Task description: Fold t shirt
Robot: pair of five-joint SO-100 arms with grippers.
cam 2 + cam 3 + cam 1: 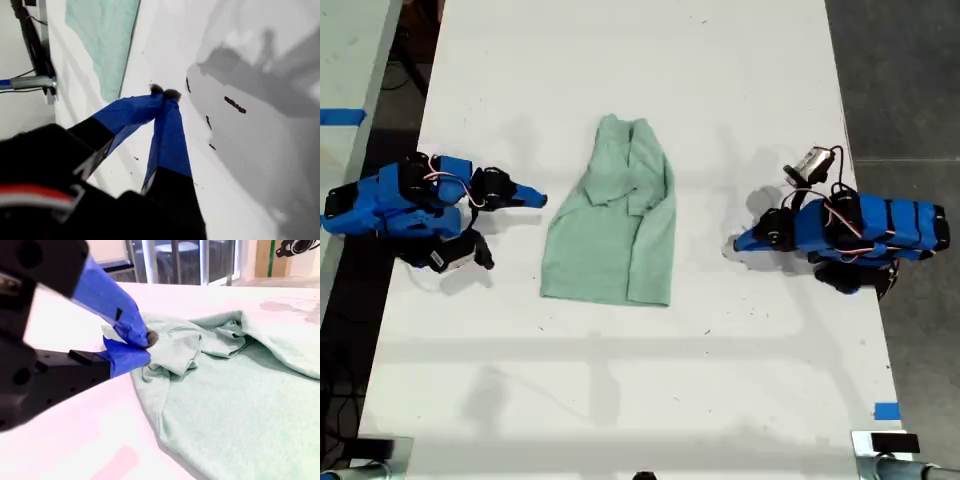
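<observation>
My second gripper (538, 199), off the t shirt's edge on the exterior view's left, has its jaws together on nothing, tips just short of the cloth. The mint-green t shirt (615, 225) lies mid-table (620, 380), sides folded inward, bunched at the collar. It looks light, limp and likely to sag and slide, so I'd pinch a hem corner through both layers. My first gripper (738, 243), beyond the shirt's other side, is also closed, empty.
</observation>
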